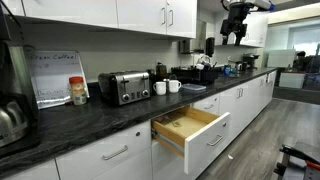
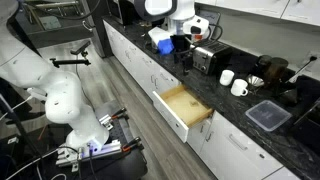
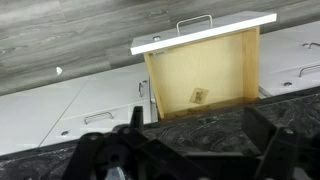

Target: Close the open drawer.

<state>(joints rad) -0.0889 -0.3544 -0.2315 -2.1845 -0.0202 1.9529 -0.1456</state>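
A shallow wide drawer (image 1: 190,128) with a flat white front, a silver bar handle and a light wood box stands pulled far out from a run of white cabinets. It juts into the aisle over a grey wood-grain floor (image 2: 130,90). The floor in front of its leading edge is open. The wooden box looks smooth and bare apart from one small mark on its base.

The black robot gripper (image 1: 235,38) hangs high above the dark speckled stone countertop (image 1: 90,120), near the white upper cabinets (image 1: 150,14). It is right beside the drawer but well above it.

In the wrist view the drawer lies below the gripper, its white front towards the top of the picture. The gripper's dark shapes merge with the countertop, but it is spread fully open; nothing shows in its grasp.

A chrome toaster (image 1: 125,87) and two white mugs (image 1: 167,87) sit on the counter.
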